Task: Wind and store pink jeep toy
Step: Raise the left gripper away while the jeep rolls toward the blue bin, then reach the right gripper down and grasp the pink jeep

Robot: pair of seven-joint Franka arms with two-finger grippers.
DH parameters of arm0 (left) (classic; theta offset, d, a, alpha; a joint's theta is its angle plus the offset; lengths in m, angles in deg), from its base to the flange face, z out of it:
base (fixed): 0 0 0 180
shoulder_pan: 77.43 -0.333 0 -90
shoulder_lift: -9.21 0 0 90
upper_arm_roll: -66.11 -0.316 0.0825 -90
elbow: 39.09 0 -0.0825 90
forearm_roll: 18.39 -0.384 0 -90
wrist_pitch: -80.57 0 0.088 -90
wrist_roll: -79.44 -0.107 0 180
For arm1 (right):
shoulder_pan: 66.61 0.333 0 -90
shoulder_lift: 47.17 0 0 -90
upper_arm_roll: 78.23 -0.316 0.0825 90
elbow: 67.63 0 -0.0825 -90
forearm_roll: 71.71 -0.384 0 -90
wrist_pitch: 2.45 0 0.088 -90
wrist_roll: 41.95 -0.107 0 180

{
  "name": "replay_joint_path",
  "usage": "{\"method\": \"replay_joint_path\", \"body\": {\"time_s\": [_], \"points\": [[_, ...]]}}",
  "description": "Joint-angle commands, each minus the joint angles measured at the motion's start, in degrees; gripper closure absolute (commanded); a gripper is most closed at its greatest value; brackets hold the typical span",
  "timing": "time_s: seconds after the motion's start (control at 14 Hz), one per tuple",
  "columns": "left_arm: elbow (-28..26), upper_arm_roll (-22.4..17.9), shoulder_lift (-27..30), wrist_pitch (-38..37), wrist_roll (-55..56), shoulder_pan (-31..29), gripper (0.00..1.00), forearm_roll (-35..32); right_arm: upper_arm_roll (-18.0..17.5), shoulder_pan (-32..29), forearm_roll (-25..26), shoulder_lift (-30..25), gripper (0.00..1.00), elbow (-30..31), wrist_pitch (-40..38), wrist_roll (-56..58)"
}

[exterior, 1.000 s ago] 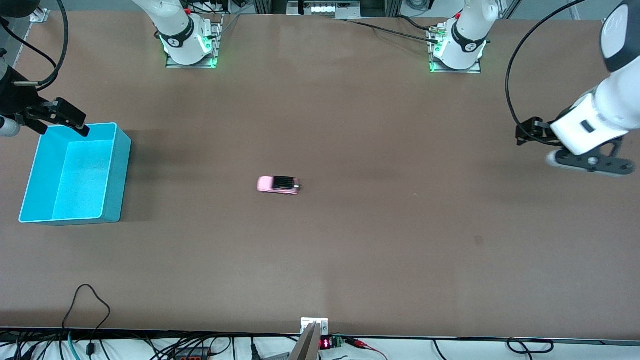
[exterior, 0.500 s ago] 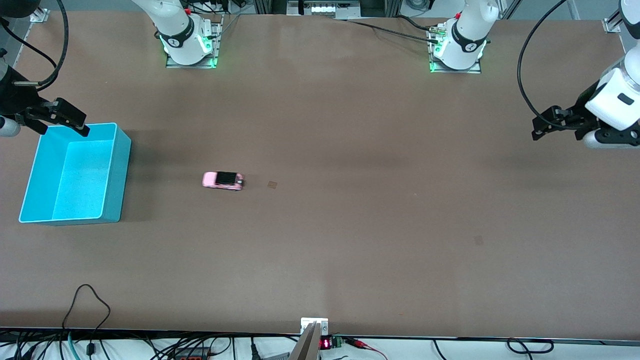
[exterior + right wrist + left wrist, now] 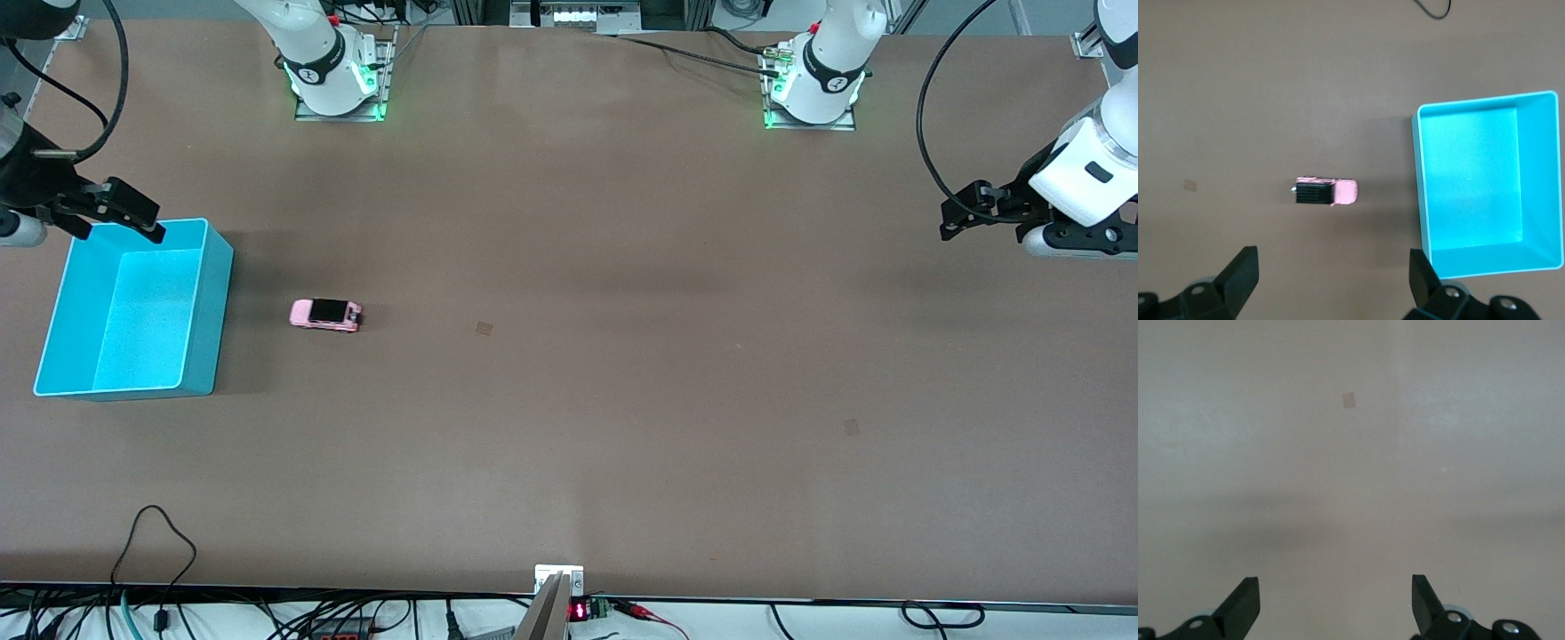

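The pink jeep toy stands on its wheels on the table, its long axis running along the table's length, pale nose toward the turquoise bin at the right arm's end and black roof section toward the left arm's end. It sits near the bin, not touching, with bare tabletop all round it. The right gripper, fingers spread and empty, hangs over the bin's corner farthest from the front camera. The left gripper, also spread and empty, hangs over the left arm's end of the table.
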State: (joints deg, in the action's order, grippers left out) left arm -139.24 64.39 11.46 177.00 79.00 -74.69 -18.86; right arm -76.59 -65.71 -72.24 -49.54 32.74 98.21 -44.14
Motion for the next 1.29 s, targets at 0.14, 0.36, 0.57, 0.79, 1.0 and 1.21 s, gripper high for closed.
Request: {"method": "replay_joint_path", "body": {"time_s": [0.14, 0.36, 0.57, 0.79, 1.0, 1.21], "points": [[-0.04, -0.57, 0.74, -0.99, -1.85, 0.51, 0.00, 0.82, 0.29, 0.51, -0.88, 0.44, 0.00, 6.41, 1.37, 6.82], [0.31, -0.57, 0.65, -1.86, -1.85, 0.51, 0.00, 0.91, 0.29, 0.51, -1.05, 1.49, 0.00, 11.93, 7.42, 21.39], [0.31, -0.57, 0.74, -2.04, -1.85, 0.51, 0.00, 0.91, 0.29, 0.59, -0.97, 2.46, 0.00, 19.31, 16.38, 36.77], [0.40, -0.30, 0.74, -2.04, -1.58, 0.59, 0.00, 0.91, 0.29, 0.51, -0.97, 6.58, 0.00, 24.77, 26.48, 55.58], [0.40, -0.21, 0.65, -2.13, -1.76, 0.60, 0.00, 0.91, 0.29, 0.51, -0.97, 12.29, 0.00, 26.72, 34.14, 68.33], [0.40, -0.21, 0.65, -2.13, -1.32, 0.68, 0.00, 0.91, 0.29, 0.24, -0.97, 16.95, 0.00, 26.81, 39.68, 80.11]]}}
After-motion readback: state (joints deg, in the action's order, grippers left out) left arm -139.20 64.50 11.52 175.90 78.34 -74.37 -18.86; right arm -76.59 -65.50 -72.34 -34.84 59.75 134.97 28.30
